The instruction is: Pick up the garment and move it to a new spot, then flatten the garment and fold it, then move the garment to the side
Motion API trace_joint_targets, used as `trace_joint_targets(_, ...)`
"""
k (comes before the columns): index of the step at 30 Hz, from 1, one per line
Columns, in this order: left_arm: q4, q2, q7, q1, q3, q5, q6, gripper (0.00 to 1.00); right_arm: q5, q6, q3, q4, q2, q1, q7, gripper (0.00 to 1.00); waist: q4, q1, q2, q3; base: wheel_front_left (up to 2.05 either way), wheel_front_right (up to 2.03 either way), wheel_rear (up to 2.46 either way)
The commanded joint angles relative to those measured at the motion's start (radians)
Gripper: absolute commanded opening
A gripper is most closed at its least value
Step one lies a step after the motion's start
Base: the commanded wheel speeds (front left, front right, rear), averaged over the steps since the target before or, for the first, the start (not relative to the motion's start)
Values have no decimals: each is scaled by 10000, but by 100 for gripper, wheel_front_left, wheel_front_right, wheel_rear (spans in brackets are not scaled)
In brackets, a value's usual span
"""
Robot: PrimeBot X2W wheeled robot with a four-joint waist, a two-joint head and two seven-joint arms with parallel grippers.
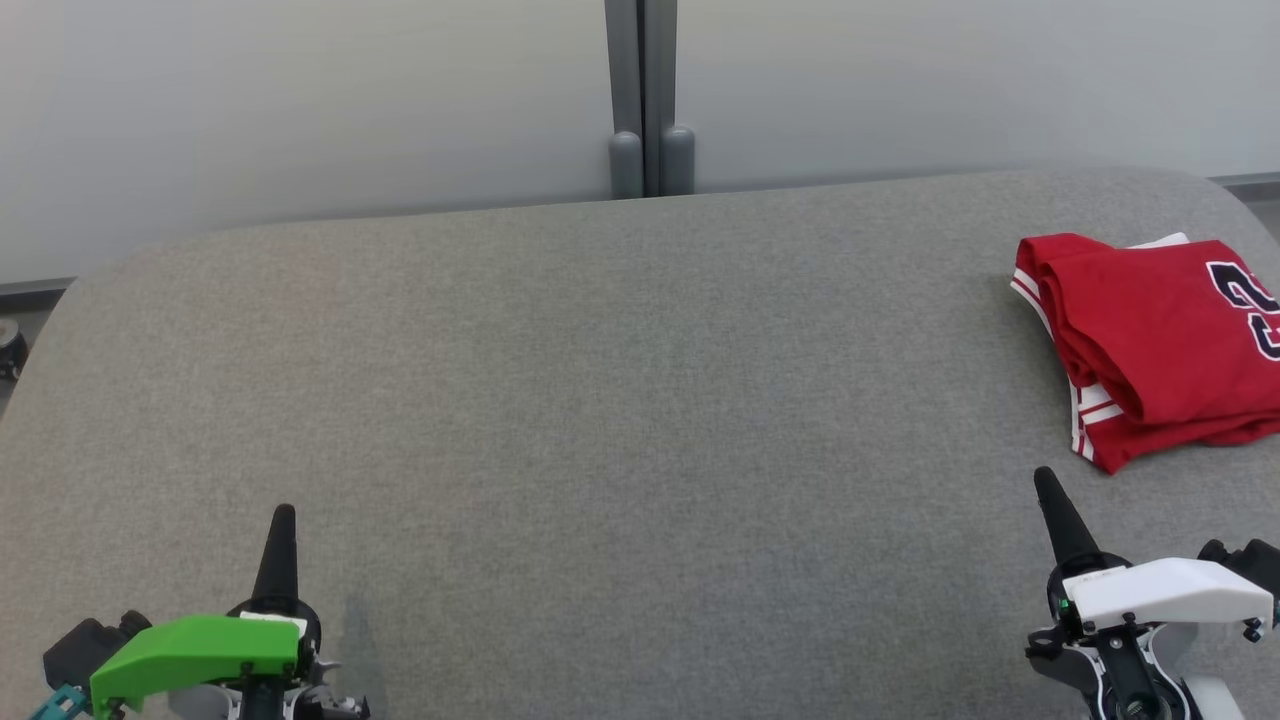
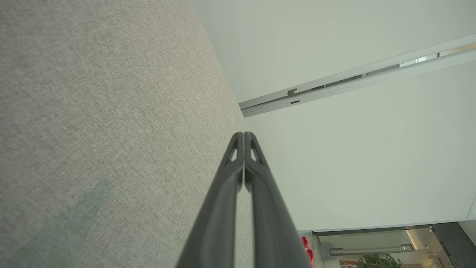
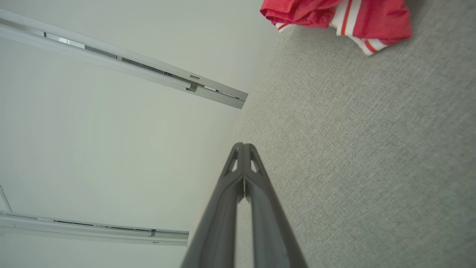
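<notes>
The garment (image 1: 1160,345) is a red jersey with white-striped trim and a dark number, lying folded at the far right of the grey surface; its right part runs past the picture's edge. The right wrist view catches its striped edge (image 3: 342,18) at the top. My left gripper (image 1: 283,515) rests at the lower left, shut and empty, fingertips pressed together (image 2: 244,134). My right gripper (image 1: 1045,478) sits at the lower right, shut and empty (image 3: 242,145), a short way in front of the garment and apart from it.
The grey fabric-covered surface (image 1: 620,420) spreads wide between the grippers, with rounded far corners. Behind it stands a pale wall with a grey vertical post (image 1: 648,100). A dark object (image 1: 10,345) sits on the floor past the left edge.
</notes>
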Motion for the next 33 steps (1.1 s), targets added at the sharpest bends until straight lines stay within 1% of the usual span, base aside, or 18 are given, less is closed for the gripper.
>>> trace_joint_targets(1,-77,49,58,-249,74,-204,-45,0,244,0,-43,-111,-57,-192,72,0,5,0,0,-2,0,0,0)
trace_joint_targets(33,-183,62,743,-599,419,-2400,-86,0,2749,-1,-272,-100,-76,-339,746,0,106,0,0,-35,0,0,0)
